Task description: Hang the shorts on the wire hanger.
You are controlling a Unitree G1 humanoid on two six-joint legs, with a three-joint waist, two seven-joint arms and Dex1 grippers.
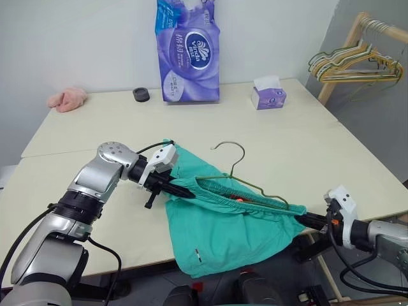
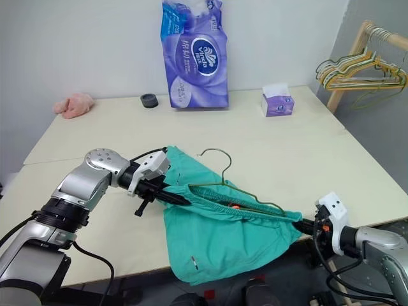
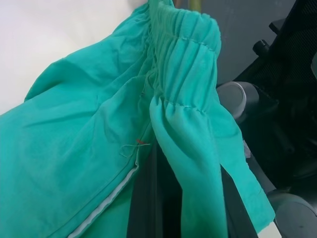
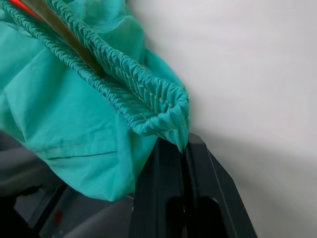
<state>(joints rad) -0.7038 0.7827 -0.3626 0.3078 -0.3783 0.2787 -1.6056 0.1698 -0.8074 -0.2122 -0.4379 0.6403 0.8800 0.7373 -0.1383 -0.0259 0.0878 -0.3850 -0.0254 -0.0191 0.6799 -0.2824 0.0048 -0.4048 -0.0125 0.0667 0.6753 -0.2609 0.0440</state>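
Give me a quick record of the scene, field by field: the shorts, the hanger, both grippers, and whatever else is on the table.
shorts: teal shorts at the table's near edge, waistband stretched between both grippers, legs hanging over the edge
wire hanger: wire hanger body inside the waistband, hook sticking out and lying on the table
left gripper: left gripper shut on one end of the waistband
right gripper: right gripper shut on the other end
far side of table: pink cloth, black round object, purple paper pack, tissue box
beside table: hanger rack

Unreadable print on purple pack point(image 1: 189, 51)
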